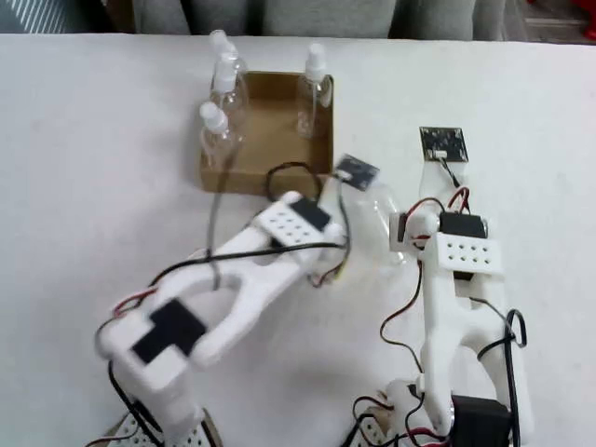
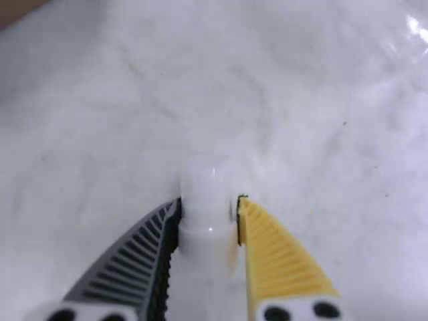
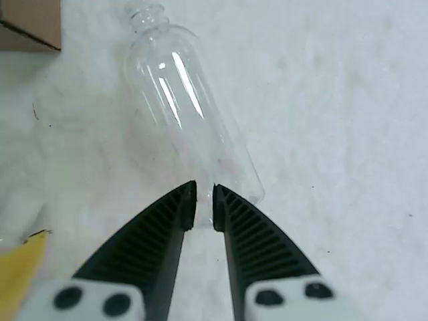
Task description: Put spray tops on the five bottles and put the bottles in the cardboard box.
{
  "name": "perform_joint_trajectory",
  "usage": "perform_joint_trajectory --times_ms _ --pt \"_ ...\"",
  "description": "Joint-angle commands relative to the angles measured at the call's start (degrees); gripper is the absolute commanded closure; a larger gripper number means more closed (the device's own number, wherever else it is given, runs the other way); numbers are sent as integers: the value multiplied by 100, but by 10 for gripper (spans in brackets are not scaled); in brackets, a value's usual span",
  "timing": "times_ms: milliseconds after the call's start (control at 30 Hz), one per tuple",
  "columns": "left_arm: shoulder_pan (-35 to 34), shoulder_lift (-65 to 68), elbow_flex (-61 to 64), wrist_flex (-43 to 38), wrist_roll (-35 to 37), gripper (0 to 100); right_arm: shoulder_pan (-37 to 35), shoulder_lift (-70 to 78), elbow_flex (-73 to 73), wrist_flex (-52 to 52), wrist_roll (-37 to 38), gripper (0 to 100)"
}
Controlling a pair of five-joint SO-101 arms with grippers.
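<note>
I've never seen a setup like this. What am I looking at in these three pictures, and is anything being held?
Two small robot arms sit side by side at a white table. The high view looks down on both; the other two pictures come from a camera on each arm's wrist. A cardboard box holds four capped bottles. The left gripper pinches a white spray top. The right gripper, its fingers nearly together, sits at the base of an uncapped clear bottle lying on the table.

Open cardboard box (image 1: 270,149) floor between bottles (image 1: 314,88); left arm (image 1: 251,270) across front.
</note>
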Motion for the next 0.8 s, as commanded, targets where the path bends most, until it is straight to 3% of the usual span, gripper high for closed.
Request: perform_joint_trajectory --times_ms 0,200,400,500,767 --pt "-435 -1824 1266 -466 -26 980 13 -136 -79 -75 70 981" --pt "-1692 -3749 3103 -853 -738 979 -40 -189 -281 13 413 961" --pt "-3073 -5121 4791 -1266 -1020 978 -330 -66 -1099 567 1152 813" --pt "-3275 -5552 5486 -1389 -1037 977 -690 277 -1714 1007 1679 814" --pt "-3310 -5807 5908 -1705 -1749 977 -1024 2475 -4079 2229 1925 818"
